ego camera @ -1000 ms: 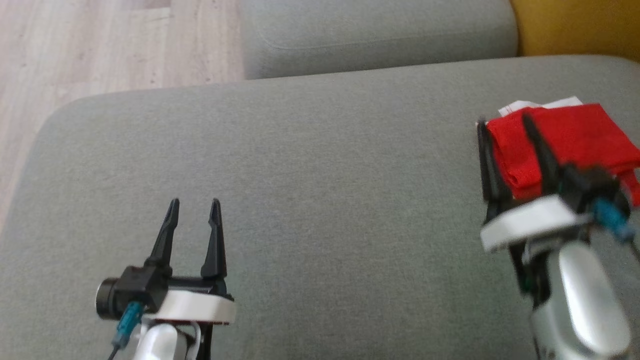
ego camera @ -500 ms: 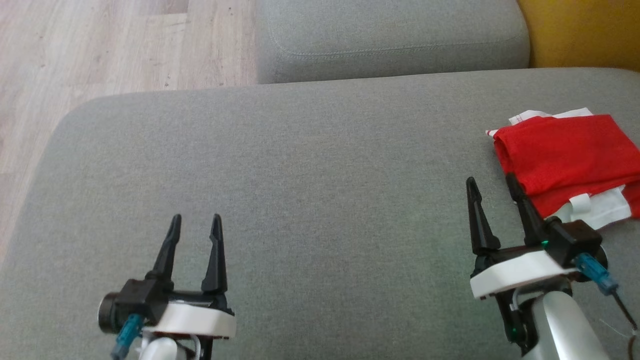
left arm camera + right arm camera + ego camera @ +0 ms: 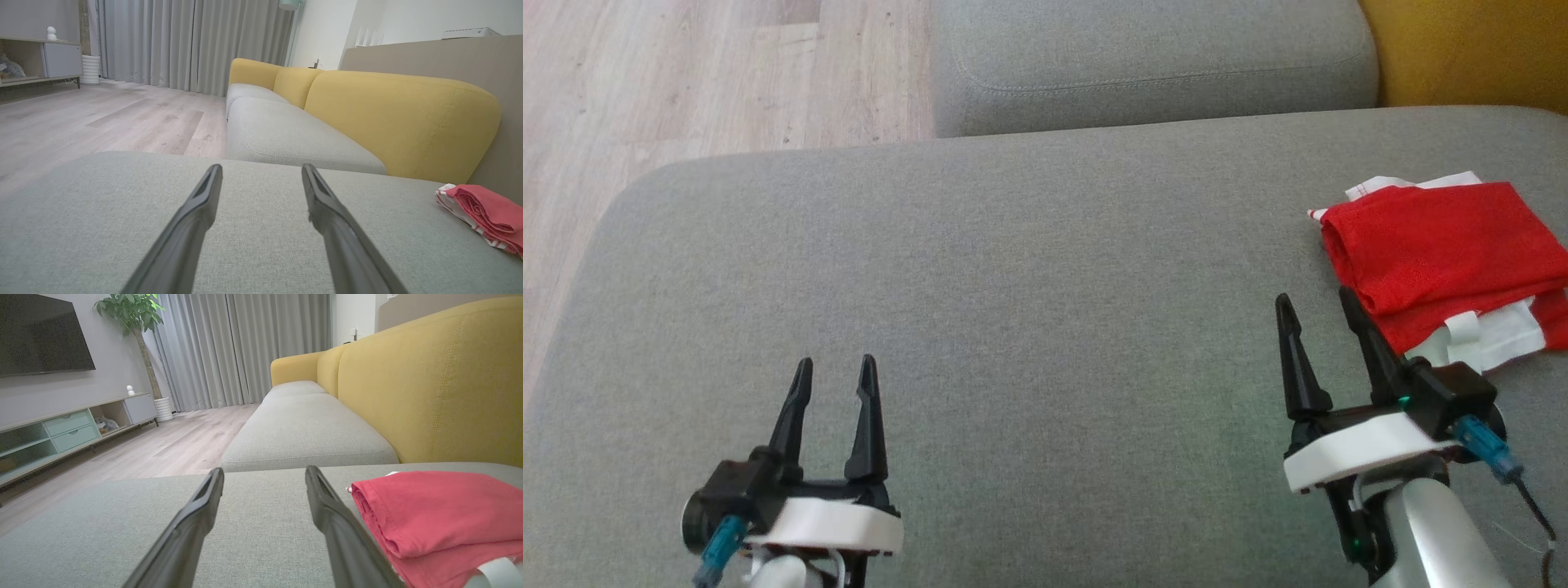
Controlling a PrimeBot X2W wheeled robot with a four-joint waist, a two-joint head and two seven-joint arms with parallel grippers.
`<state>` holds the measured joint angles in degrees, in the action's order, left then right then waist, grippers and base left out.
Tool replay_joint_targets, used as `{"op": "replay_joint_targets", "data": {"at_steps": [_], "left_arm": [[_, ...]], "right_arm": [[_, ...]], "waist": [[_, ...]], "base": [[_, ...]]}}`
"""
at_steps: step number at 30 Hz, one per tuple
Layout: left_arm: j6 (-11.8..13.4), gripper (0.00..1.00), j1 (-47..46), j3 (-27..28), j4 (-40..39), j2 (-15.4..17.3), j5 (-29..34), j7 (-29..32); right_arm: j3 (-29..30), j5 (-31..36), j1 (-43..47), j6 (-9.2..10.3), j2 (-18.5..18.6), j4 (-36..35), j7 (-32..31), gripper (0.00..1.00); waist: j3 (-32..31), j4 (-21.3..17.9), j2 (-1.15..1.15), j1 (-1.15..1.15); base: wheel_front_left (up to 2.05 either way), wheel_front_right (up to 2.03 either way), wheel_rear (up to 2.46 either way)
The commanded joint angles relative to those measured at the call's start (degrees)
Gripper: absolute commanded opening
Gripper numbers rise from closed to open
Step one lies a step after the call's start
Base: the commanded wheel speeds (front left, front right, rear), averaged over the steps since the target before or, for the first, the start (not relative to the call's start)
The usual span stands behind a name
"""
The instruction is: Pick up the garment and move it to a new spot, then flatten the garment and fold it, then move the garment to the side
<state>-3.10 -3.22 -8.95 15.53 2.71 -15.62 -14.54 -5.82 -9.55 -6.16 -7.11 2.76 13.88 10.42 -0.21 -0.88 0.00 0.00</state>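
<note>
- The grey sofa seat [image 3: 1013,278] spans the head view; a second grey cushion [image 3: 1152,57] lies beyond it.
- A yellow backrest [image 3: 400,118] runs along the seat's right side, and pale wooden floor [image 3: 686,73] shows at the far left.
- The garment [image 3: 1437,245] — red with white parts, folded into a compact stack — lies at the right edge of the grey seat, close to the backrest.
- The right gripper [image 3: 1315,296] hovers low over the seat, jaws spread wide and holding nothing; its right finger sits just beside the garment's near left corner.
- The left gripper [image 3: 836,362] is well apart from the garment at the lower left — jaws wide, empty.
</note>
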Motion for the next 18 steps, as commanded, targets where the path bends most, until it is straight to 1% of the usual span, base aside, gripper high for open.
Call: {"op": "replay_joint_targets", "data": {"at_steps": [1,6,12,13,15,18], "left_arm": [[-0.1,1.0,-1.83,2.34,-1.43,0.18,-0.37,-0.46],[-0.52,1.0,-1.98,2.31,-0.44,0.17,-1.31,-0.46],[1.12,1.0,-2.02,3.11,0.4,0.17,-4.39,-0.46],[1.1,0.0,0.0,0.97,2.08,-0.01,-4.4,0.01],[1.08,0.0,0.3,1.0,3.66,0.01,-4.6,0.25],[0.96,0.0,0.24,1.39,4.08,0.0,-6.12,0.78]], "right_arm": [[-1.65,-0.33,-1.08,-0.37,0.12,-1.52,0.68,1.0],[-2.17,-0.52,-1.22,-0.37,0.12,-1.21,0.68,1.0],[-2.42,-0.8,-1.25,-0.37,0.12,-1.35,0.44,1.0],[-0.98,-0.56,0.04,0.0,0.0,0.49,0.01,0.0],[-1.01,-0.64,0.35,0.01,-0.03,2.09,-0.08,0.0],[-0.92,-2.45,0.66,0.0,-0.01,2.18,-0.26,0.0]], "waist": [[0.0,-0.02,0.0,0.0],[0.05,-0.16,0.0,0.0],[-0.02,-0.46,0.0,0.0],[-0.02,-0.46,0.0,0.0],[-0.02,-0.48,0.0,0.0],[-0.01,-0.45,0.0,0.0]], "base": [[0.0,0.0,0.0],[0.0,0.0,0.0],[0.0,0.0,0.0],[0.0,0.0,0.0],[0.0,0.0,0.0],[0.0,0.0,0.0]]}}
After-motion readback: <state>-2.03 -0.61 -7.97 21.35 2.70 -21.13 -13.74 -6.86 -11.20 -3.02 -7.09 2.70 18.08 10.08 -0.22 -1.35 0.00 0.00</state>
